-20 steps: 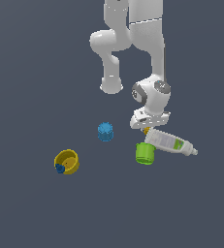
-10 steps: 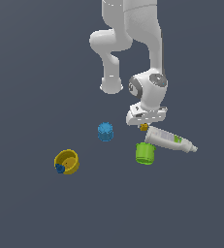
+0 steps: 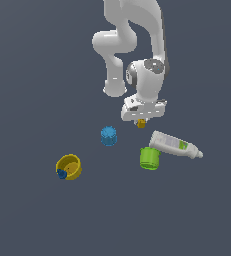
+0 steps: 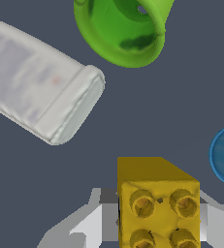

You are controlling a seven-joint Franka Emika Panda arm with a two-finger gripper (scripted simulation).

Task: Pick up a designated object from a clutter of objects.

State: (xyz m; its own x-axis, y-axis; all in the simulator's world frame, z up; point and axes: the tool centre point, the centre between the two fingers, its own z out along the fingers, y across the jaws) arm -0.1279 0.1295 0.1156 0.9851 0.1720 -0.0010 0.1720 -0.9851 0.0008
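Gripper (image 3: pixel 141 121) clamped on gold block (image 4: pixel 157 203), clear of the floor; bottle (image 3: pixel 174 145) at its 4 o'clock. Next: lift up, moving left and back toward the base.

Clamped between the gripper (image 3: pixel 141 121) fingers: a small mustard-gold studded block (image 4: pixel 157 203), its studs turned toward the wrist camera. Scattered across the dark floor in the exterior view: a white labelled bottle (image 3: pixel 175 144) on its side at 4 o'clock from the block, a lime-green cup (image 3: pixel 149 158) upright at 6, a blue cup (image 3: pixel 108 135) at 8. Farther out at 8 o'clock, well apart: a yellow cup (image 3: pixel 70 166) with a blue bit (image 3: pixel 62 173) at its rim.
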